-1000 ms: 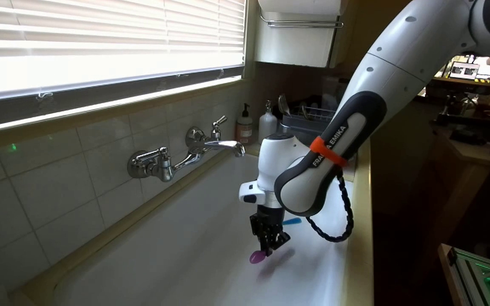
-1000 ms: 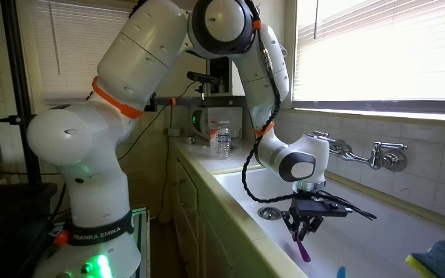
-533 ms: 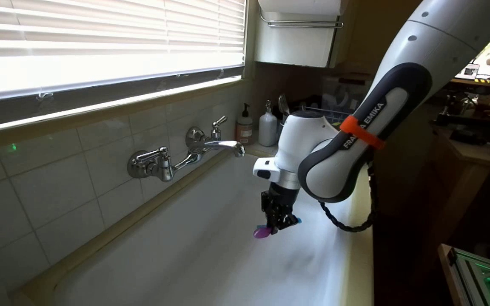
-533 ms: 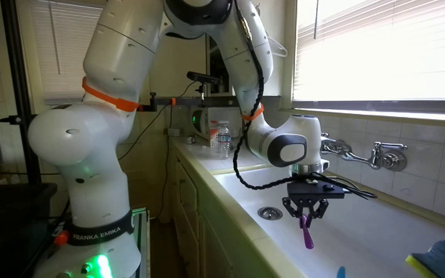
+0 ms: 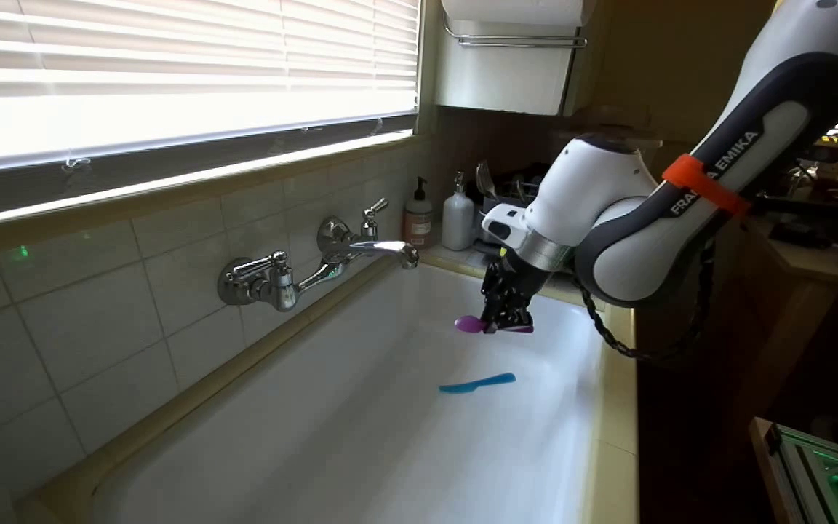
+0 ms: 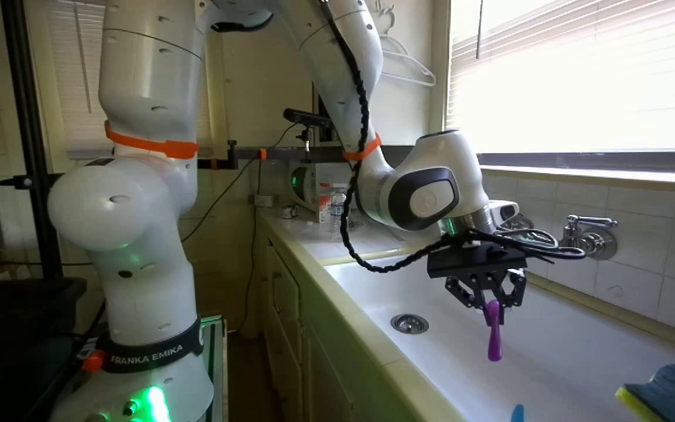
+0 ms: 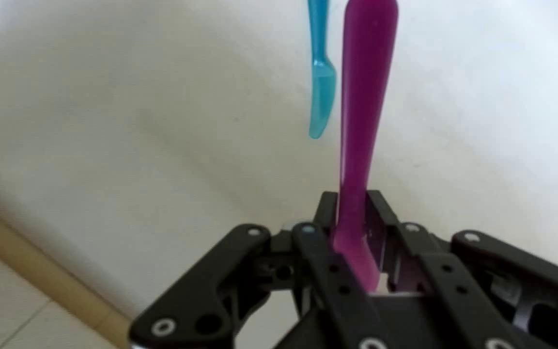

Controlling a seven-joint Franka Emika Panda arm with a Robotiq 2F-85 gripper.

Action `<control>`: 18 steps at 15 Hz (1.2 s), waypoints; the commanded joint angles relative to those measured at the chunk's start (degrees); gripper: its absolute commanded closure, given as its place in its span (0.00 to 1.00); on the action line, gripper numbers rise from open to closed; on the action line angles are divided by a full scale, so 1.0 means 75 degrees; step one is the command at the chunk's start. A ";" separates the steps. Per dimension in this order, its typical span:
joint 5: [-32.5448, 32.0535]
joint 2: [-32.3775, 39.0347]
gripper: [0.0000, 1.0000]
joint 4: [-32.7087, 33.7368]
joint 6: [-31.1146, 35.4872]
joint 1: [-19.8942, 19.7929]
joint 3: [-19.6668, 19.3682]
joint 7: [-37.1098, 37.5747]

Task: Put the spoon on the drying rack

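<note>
The tool [image 7: 350, 213] is clamped on the spoon [image 7: 366, 87]; its pads [image 7: 327, 209] press both sides of the slim neck, next to the bowl. The spoon is glossy, smooth purple plastic with an oval bowl and a handle that widens to a rounded end. It is held in the air over the smooth white sink [image 5: 346, 415]. In an exterior view, the bowl points toward the tiled wall [image 5: 92, 320] carrying the chrome faucet [image 5: 382, 249]. A blue plastic knife [image 5: 476, 384] lies on the sink floor, lower than the spoon and apart from it. The drying rack [image 5: 512, 199], dark and mostly hidden behind the arm [image 5: 593, 193], stands past the sink's far edge. Yellowish edging [image 7: 41, 270] bounds the sink; free room lies between the spoon and the sink floor.
</note>
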 commanded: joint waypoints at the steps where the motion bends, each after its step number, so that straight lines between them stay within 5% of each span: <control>1: -0.0627 -0.0737 0.95 -0.0651 0.1041 0.0375 -0.0850 0.1106; 4: -0.0694 -0.0969 0.95 -0.0775 0.1953 0.0523 -0.1465 0.1414; 8: 0.0231 -0.1056 0.95 -0.0980 0.2926 0.0559 -0.1903 0.0925; 9: -0.0211 -0.0872 0.80 -0.0640 0.2545 0.0372 -0.1689 0.1104; 14: 0.0063 -0.0906 0.80 -0.0743 0.2768 0.0410 -0.1798 0.1069; 15: 0.0072 -0.0906 0.95 -0.0743 0.2769 0.0424 -0.1798 0.1069; 18: 0.0225 -0.1050 0.95 -0.0688 0.3008 0.0396 -0.1905 0.0944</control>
